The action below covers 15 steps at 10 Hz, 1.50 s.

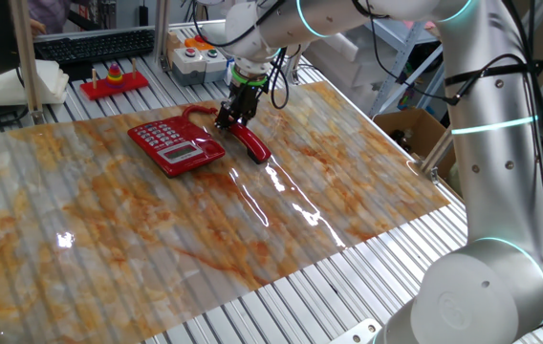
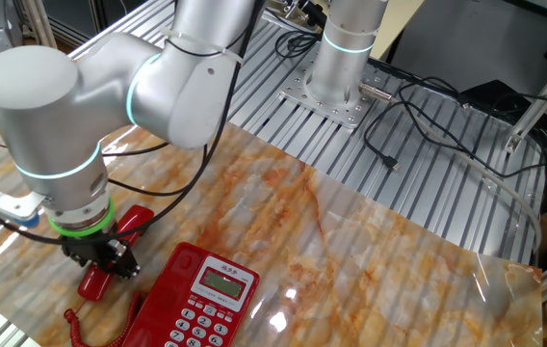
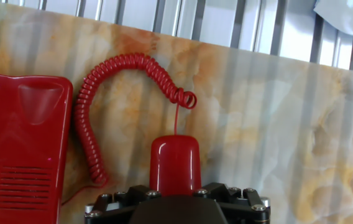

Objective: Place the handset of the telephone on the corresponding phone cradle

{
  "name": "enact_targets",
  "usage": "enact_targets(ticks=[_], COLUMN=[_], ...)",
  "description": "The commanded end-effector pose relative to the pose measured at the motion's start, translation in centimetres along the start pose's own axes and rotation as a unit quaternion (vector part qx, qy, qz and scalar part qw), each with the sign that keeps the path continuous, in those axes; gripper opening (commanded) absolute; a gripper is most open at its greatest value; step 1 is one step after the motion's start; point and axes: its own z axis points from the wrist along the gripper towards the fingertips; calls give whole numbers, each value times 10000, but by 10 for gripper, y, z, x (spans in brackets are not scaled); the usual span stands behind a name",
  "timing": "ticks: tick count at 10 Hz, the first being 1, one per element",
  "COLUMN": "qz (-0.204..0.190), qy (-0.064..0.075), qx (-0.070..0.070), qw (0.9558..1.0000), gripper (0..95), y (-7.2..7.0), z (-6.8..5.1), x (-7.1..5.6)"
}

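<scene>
Claw (image 1: 230, 112): jaws apart, straddling the handset (image 1: 249, 143) at upper centre, I judged not yet clamped. Handset: on worktop (image 1: 252, 239) beside telephone (image 1: 176, 145); glossy, rigid, likely light and slippery; coiled cord (image 3: 96, 112) would drag. Grip mid-bar.

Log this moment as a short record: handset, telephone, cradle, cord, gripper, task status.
handset: lies on the marbled mat beside the telephone, off the cradle
telephone: flat on the mat, keypad up
phone cradle: empty
cord: coiled, curving from the handset's end toward the telephone
gripper: pointing down, low over the middle of the handset, fingers astride it; a firm grip cannot be confirmed
task status: handset not yet placed
</scene>
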Motion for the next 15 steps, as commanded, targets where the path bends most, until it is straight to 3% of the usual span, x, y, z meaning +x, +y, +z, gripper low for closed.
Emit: enact_targets(ticks=[1, 7, 11, 13, 15], qz=[1, 53, 165, 136, 104], qy=[12, 10, -76, -184, -172], qx=[-14, -6, -33, -18, -33], qw=[10000, 10000, 9998, 9997, 9998], gripper=[760, 760, 760, 760, 760], y=[-1, -1, -1, -1, -1], z=[1, 1, 1, 1, 1], x=[-3, -3, -3, -3, -3])
